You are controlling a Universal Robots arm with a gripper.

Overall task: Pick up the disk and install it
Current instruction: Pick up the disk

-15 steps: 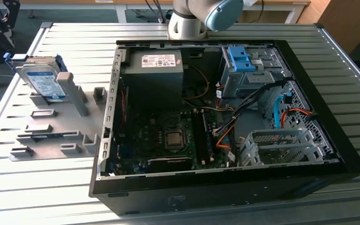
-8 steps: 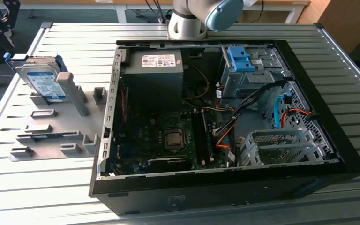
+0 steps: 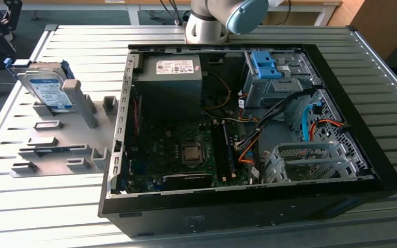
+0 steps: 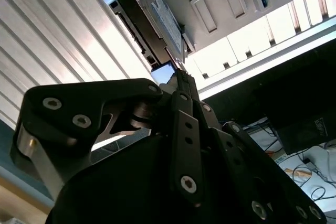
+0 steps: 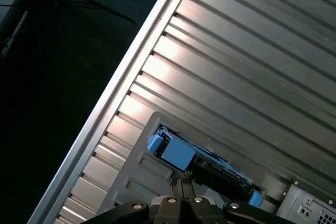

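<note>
The disk [image 3: 47, 85] stands on edge, leaning slightly, in a slot of the grey fixture [image 3: 60, 150]. The fixture lies on the slatted metal table [image 3: 19, 206], to the exterior view's left of the open computer case [image 3: 364, 170]. The disk's blue rails [image 3: 66, 88] run along its edges. The arm's joint [image 3: 216, 18] sits beyond the far side of the case.

In both wrist views the gripper [image 5: 179, 183] [image 4: 180, 77] has its two fingers pressed together with nothing between them. The tips point toward the disk [image 5: 210, 167] [image 4: 155, 22], which lies ahead of them with a clear gap, untouched and seated in its slot.
</note>
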